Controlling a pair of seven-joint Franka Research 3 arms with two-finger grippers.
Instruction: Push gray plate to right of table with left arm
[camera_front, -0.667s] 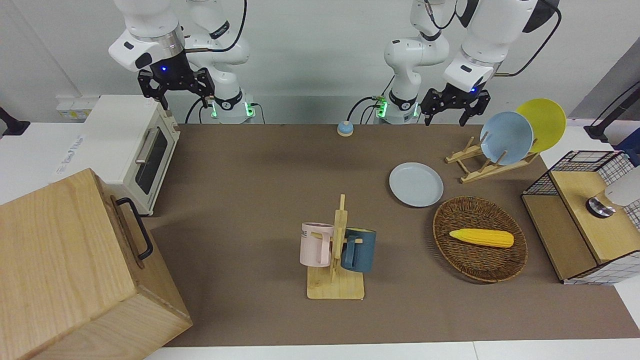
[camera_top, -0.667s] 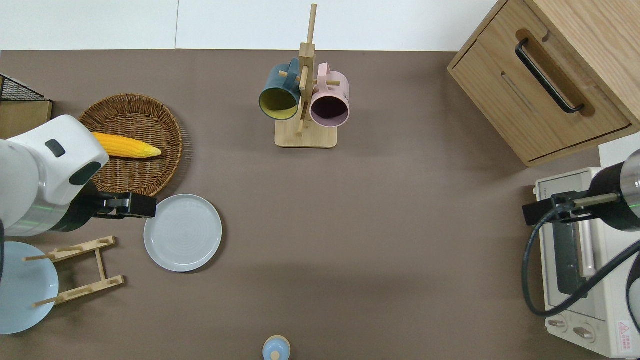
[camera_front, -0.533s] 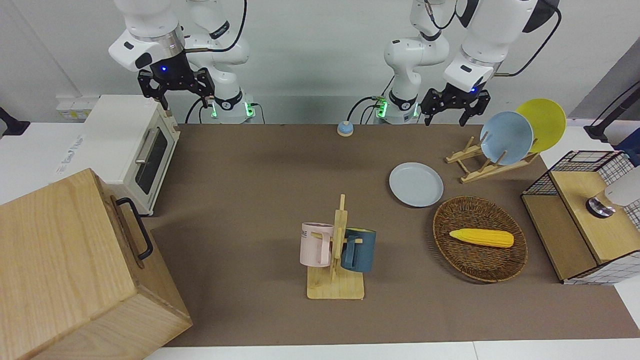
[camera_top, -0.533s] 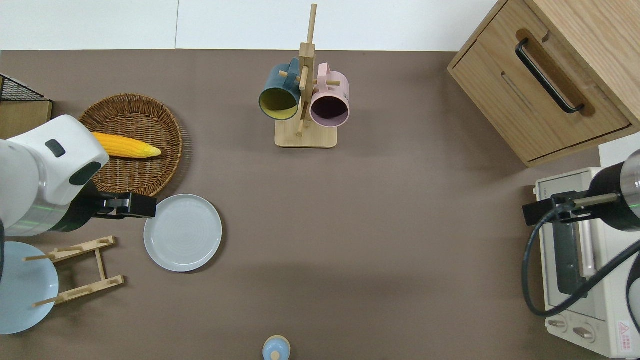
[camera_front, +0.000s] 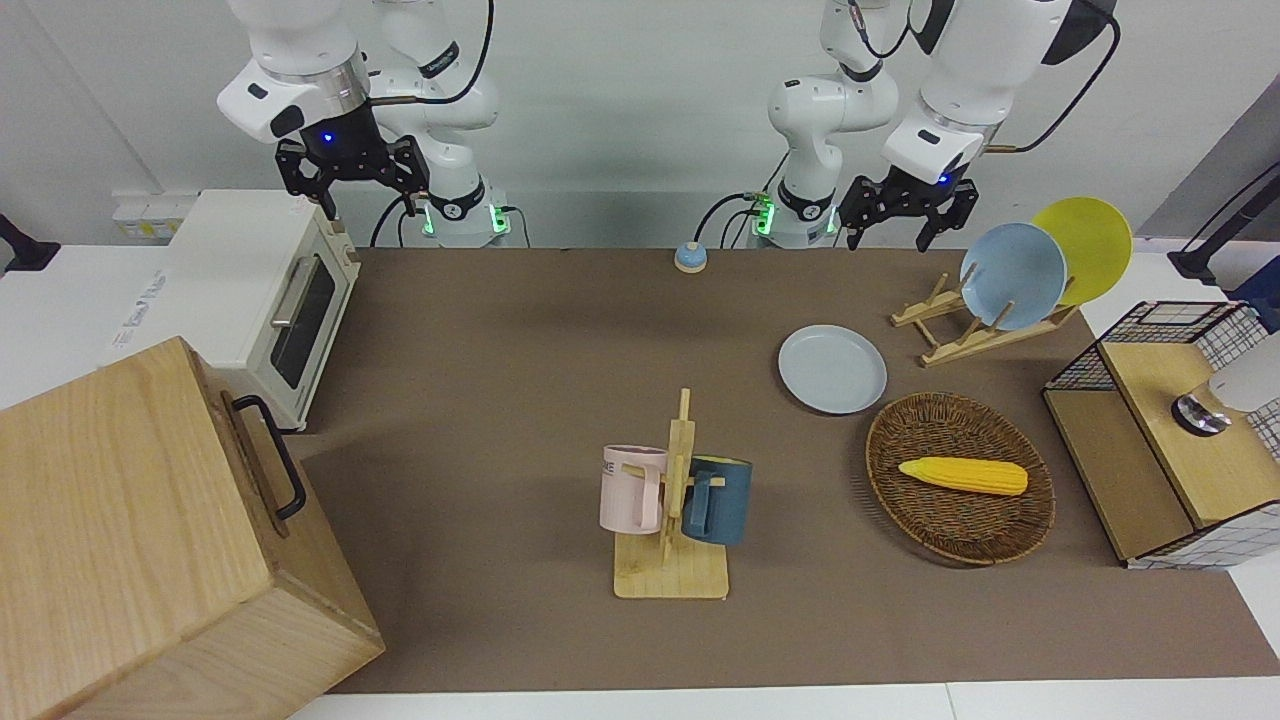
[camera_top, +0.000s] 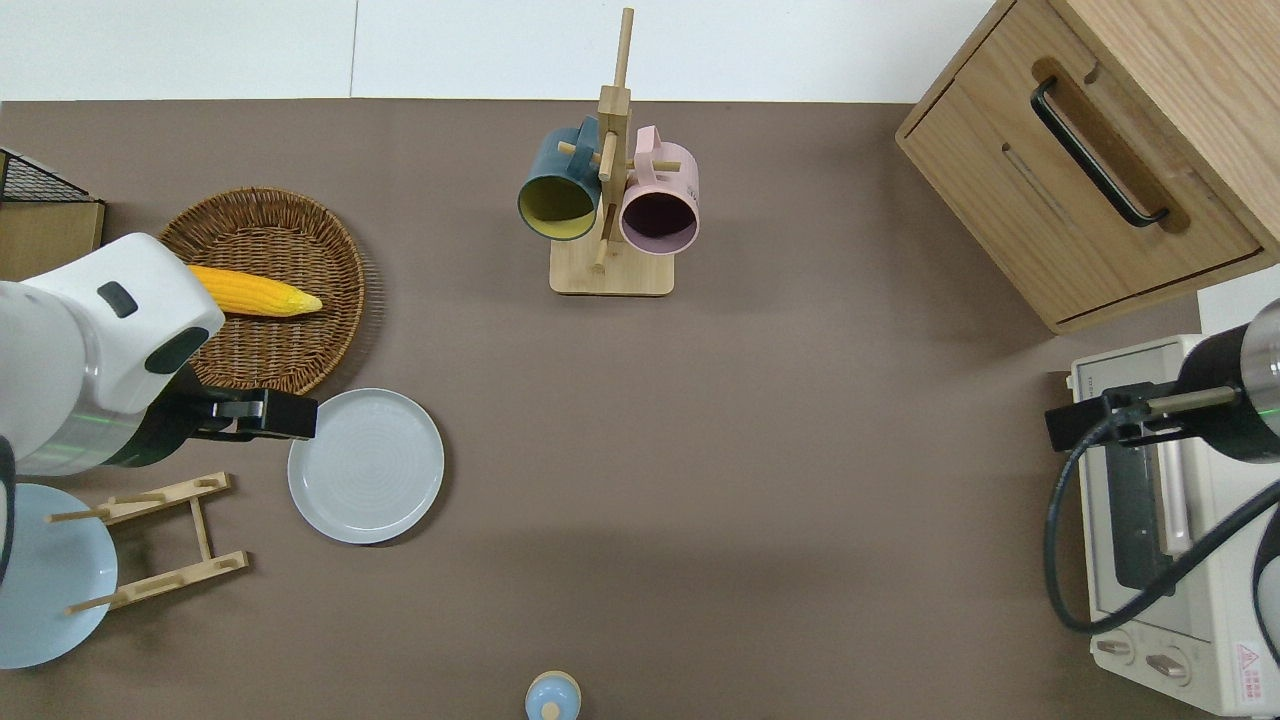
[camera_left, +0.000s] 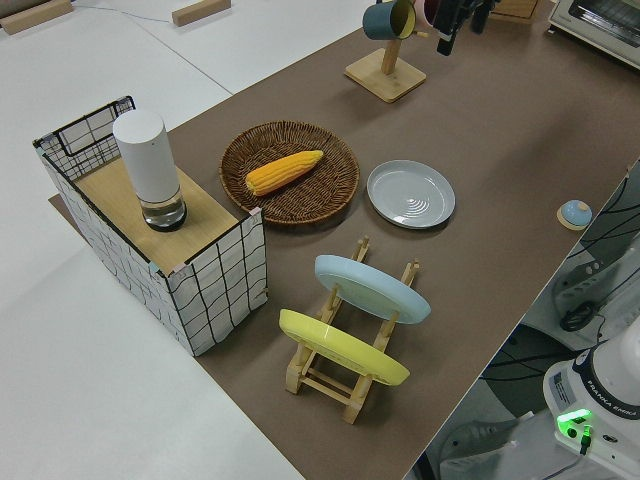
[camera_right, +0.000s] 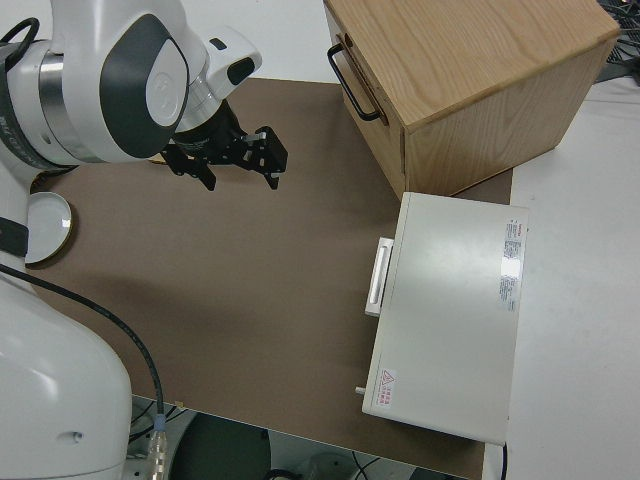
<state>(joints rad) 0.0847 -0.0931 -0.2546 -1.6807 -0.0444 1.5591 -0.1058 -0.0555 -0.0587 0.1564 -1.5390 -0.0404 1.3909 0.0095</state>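
The gray plate (camera_front: 832, 368) (camera_top: 366, 465) (camera_left: 410, 194) lies flat on the brown table (camera_front: 500, 350) (camera_top: 750, 450), toward the left arm's end, between the wicker basket and the dish rack. My left gripper (camera_front: 890, 228) (camera_top: 262, 415) hangs open and empty in the air. In the overhead view it is over bare mat just beside the plate's rim, on the side toward the left arm's end. It is well above the plate and apart from it. My right gripper (camera_front: 368, 196) is open, and that arm is parked.
A wicker basket (camera_front: 1000, 530) (camera_top: 300, 340) holds a corn cob (camera_front: 962, 475). The dish rack (camera_front: 975, 330) carries a blue dish (camera_front: 1012, 275) and a yellow plate (camera_front: 1090, 245). A mug tree (camera_front: 675, 500), wooden cabinet (camera_front: 130, 540), toaster oven (camera_front: 260, 300), mesh box (camera_front: 1170, 440) and small blue knob (camera_front: 690, 257) also stand here.
My left gripper has barely moved. The plate and the right arm have not moved.
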